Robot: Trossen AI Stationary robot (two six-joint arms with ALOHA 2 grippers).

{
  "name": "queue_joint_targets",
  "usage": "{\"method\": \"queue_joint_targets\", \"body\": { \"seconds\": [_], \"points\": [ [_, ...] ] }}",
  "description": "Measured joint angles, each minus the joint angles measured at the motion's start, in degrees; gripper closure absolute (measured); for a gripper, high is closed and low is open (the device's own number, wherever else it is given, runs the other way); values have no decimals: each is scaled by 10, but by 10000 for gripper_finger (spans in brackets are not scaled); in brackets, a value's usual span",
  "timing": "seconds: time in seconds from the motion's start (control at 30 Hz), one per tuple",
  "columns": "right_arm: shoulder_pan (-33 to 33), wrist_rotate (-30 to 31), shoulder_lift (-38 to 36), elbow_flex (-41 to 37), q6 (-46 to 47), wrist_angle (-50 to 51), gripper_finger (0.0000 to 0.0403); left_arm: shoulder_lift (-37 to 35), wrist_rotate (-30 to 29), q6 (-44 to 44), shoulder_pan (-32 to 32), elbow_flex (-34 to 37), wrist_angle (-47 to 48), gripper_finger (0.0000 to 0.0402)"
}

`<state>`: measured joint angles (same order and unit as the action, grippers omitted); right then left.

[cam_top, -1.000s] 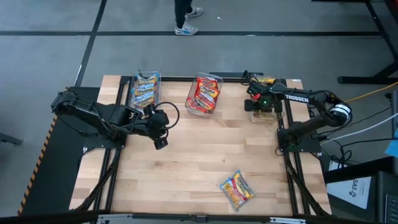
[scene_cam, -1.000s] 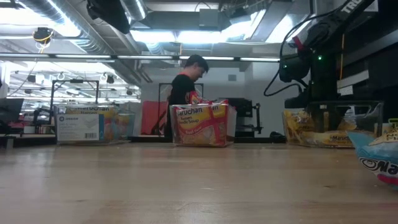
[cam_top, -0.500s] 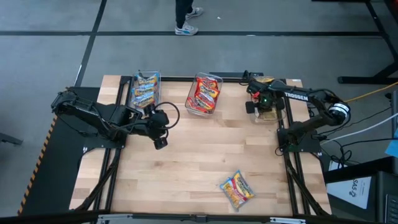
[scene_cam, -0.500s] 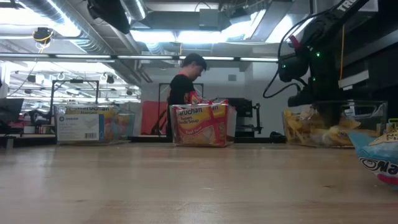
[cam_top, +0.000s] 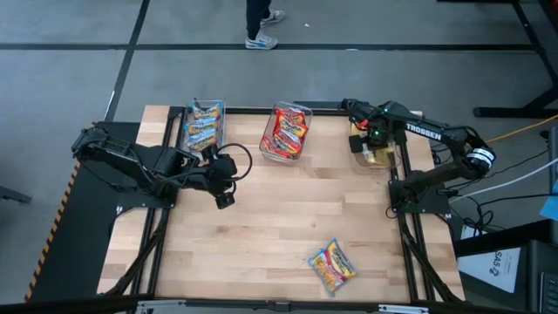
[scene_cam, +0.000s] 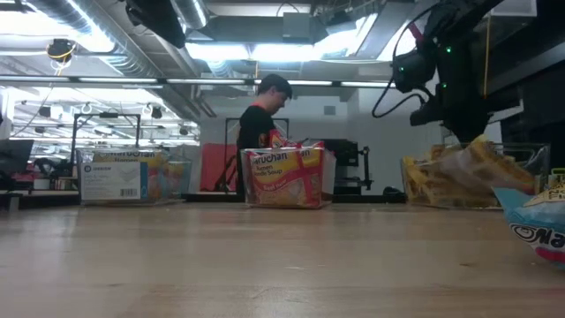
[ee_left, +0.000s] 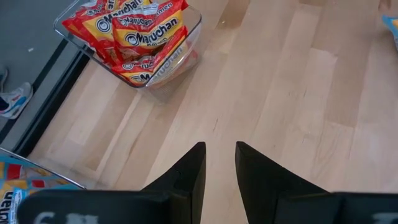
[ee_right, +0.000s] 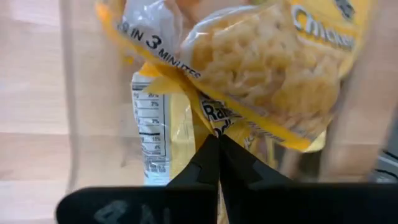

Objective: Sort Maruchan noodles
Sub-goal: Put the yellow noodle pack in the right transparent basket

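Right gripper [cam_top: 359, 121] has snapped closed, holding a yellow packet, risen over yellow packets [ee_right: 249, 68] bin [cam_top: 377, 158]. Left gripper [ee_left: 219, 163] unmoved, slightly parted. Blue packet [cam_top: 333, 266] lies at 6 o'clock.

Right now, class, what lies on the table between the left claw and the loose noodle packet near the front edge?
Nothing: in the high view, only bare wood separates the left claw from the loose noodle packet.
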<state>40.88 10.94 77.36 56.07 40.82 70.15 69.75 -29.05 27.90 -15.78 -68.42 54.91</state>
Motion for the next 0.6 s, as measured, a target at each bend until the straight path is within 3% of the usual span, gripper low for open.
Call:
{"method": "queue_joint_targets", "body": {
  "seconds": [0.6],
  "points": [
    [-17,-85,-15,100,-4,38,403,0,-1,-15,0,0,0,321]
  ]
}}
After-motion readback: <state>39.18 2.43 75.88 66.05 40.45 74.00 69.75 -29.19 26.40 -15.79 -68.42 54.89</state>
